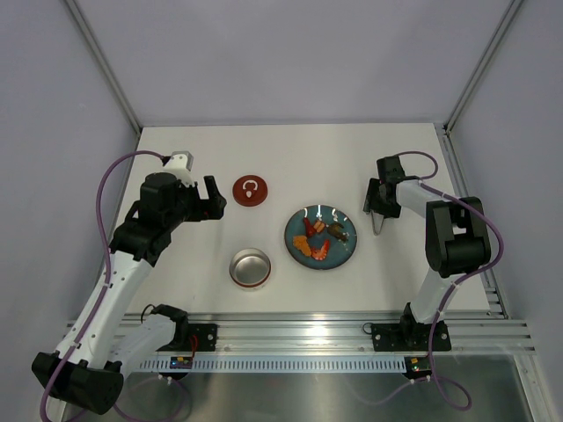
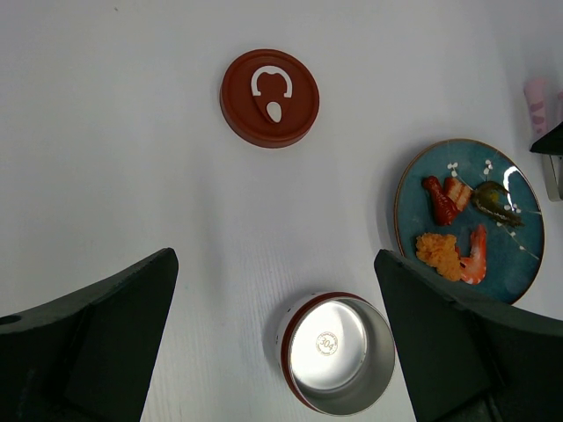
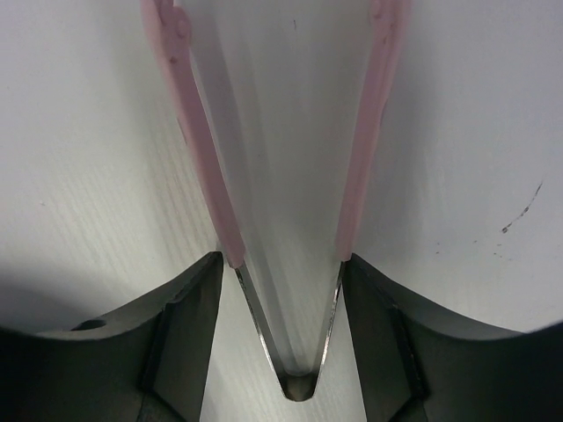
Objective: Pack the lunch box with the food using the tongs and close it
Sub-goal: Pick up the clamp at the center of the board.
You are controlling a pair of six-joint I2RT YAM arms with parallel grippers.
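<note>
— Biggest first?
— White bench, then teal plate right of middle, carrying all the food: orange, red and dark brown pieces.
— Lunch box?
— Left of the plate, nearer the front, open and holding nothing. Dark red lid lying apart behind it, white loop up.
— Claws?
— Left claw spread wide, gripping nothing, beside the lid. Right claw half closed around the tongs, right of the plate, one finger against each pink arm.
</note>
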